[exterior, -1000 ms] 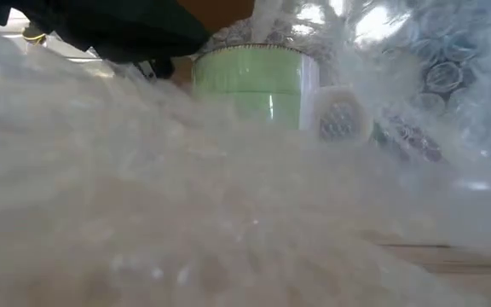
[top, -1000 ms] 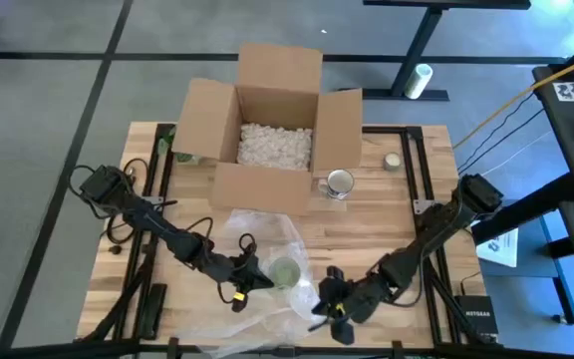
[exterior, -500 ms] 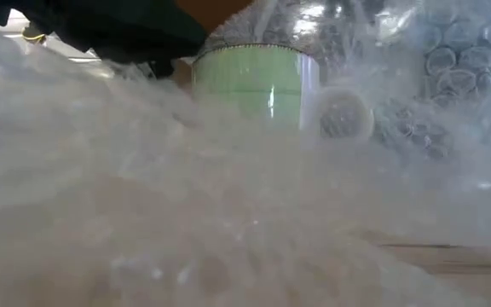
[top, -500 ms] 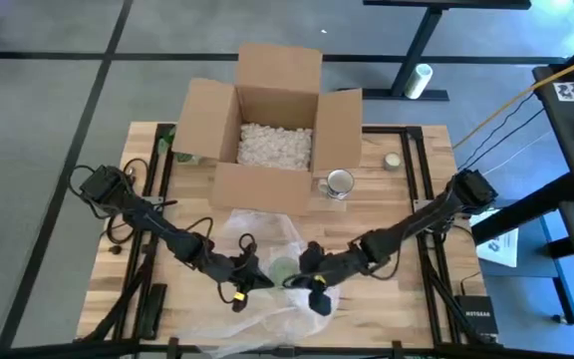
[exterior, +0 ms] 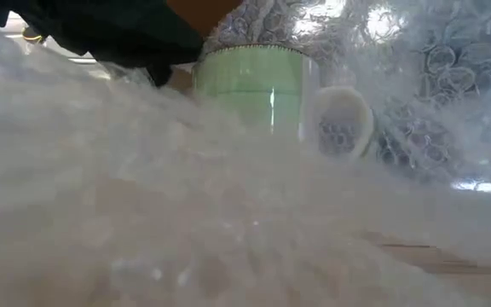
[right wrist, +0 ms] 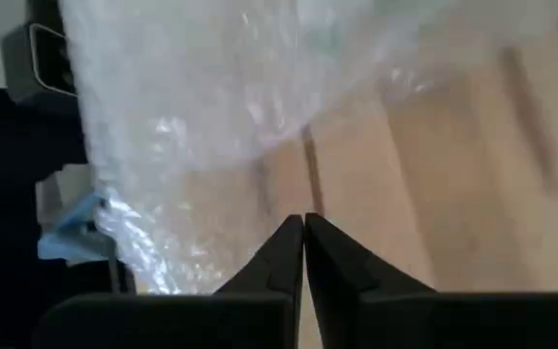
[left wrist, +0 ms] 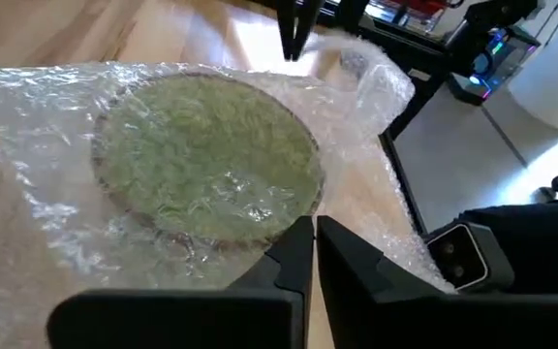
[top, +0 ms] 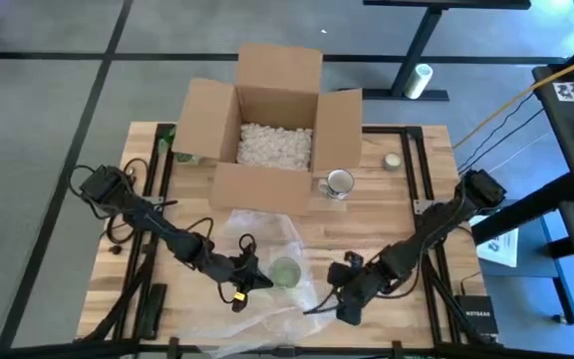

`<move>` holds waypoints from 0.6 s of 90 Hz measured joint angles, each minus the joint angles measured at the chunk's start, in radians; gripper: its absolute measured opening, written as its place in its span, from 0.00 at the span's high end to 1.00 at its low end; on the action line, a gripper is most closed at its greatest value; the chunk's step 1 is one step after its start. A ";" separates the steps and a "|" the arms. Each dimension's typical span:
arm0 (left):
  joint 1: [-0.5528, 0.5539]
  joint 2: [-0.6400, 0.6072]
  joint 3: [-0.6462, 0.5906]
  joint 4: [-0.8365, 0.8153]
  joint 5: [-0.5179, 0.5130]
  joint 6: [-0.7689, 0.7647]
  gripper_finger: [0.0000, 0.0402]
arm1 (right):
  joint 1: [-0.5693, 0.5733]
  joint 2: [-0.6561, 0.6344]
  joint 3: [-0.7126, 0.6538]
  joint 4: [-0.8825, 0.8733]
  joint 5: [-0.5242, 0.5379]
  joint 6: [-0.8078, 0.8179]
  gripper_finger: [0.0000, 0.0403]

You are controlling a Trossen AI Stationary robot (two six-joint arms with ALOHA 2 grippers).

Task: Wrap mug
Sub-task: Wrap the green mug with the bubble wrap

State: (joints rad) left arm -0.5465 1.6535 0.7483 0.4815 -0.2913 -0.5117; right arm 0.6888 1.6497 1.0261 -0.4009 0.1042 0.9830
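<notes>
Down near the table's (top: 387, 214) front edge, the green mug (top: 285, 271) sits upright on the bubble wrap (top: 267, 234) (a layer covers its mouth). Left end effector (top: 252, 279), fingers pressed together, pinches wrap just beside the mug. Right end effector (top: 319, 306), also closed, is at the sheet's front-right corner.
</notes>
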 joint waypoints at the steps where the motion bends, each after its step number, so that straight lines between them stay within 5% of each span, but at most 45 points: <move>1: 0.000 0.000 0.000 0.000 0.000 -0.001 1.00 | 0.003 0.000 -0.007 0.016 -0.005 0.010 1.00; 20: -0.001 0.000 0.000 0.000 0.000 -0.005 1.00 | 0.049 0.001 -0.131 0.477 -0.028 0.040 1.00; 54: -0.001 0.000 0.000 0.000 0.000 -0.004 1.00 | -0.029 0.127 -0.135 0.696 -0.118 0.012 1.00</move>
State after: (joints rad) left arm -0.5476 1.6535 0.7483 0.4813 -0.2916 -0.5156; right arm 0.6599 1.7763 0.8913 0.2953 -0.0137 0.9949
